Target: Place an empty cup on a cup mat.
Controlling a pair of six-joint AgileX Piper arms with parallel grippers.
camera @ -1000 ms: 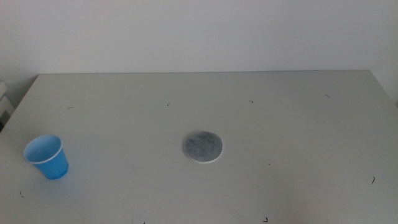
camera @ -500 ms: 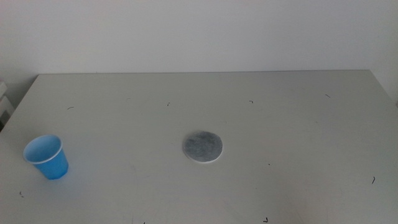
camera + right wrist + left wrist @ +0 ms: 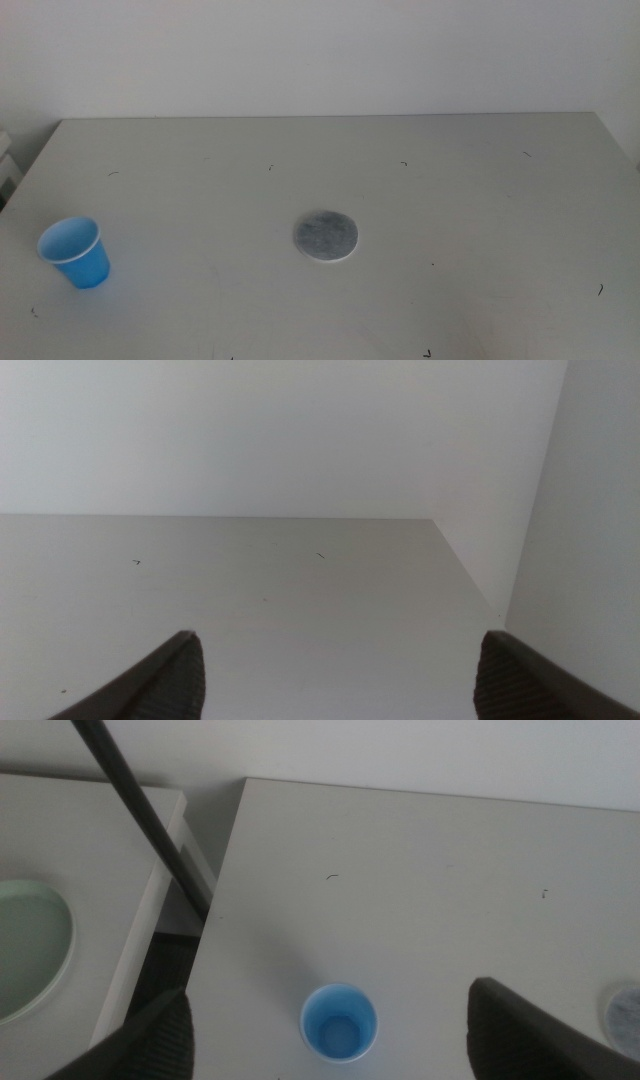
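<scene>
The blue cup (image 3: 75,252) stands upright and empty near the table's front left. The cup mat (image 3: 326,236), a grey disc with a white edge, lies flat at the table's middle, well to the right of the cup. Neither arm shows in the middle view. In the left wrist view my left gripper (image 3: 330,988) is open and empty, high above the cup (image 3: 340,1022), which sits between its jaws; the cup mat (image 3: 626,1010) peeks in at the picture's edge. My right gripper (image 3: 340,635) is open and empty over bare table on the right side.
Beside the table's left edge (image 3: 215,920) there is a gap, then a lower white surface with a pale green round dish (image 3: 28,948). A dark rod (image 3: 140,810) slants over that gap. A white wall (image 3: 580,510) stands past the table's right edge.
</scene>
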